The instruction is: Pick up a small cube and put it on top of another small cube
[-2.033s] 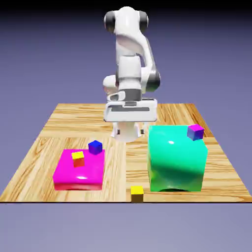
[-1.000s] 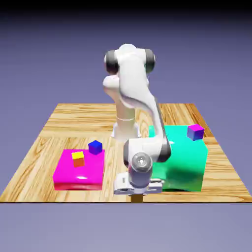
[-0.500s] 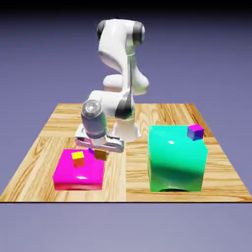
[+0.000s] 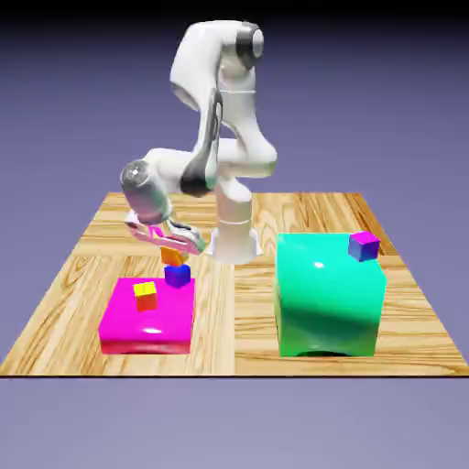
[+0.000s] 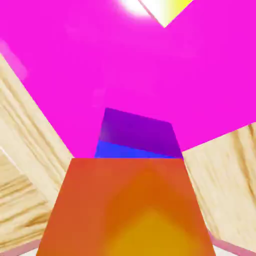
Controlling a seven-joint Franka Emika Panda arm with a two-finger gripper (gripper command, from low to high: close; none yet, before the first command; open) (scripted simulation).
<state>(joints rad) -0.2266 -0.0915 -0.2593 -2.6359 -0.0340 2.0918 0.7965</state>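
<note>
The gripper [image 4: 174, 245] clasps the small cube [image 4: 171, 256] above the dark-blue cube [image 4: 178, 274], left of centre — released off-centre, it could tumble onto the magenta block [image 4: 147, 321].

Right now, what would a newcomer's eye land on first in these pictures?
The white arm bends low over the magenta block, its gripper holding a tiny orange-sided cube, which sits over the dark-blue cube. On the exterior view's right stands a big green block with a purple-topped cube on its far corner.
</note>
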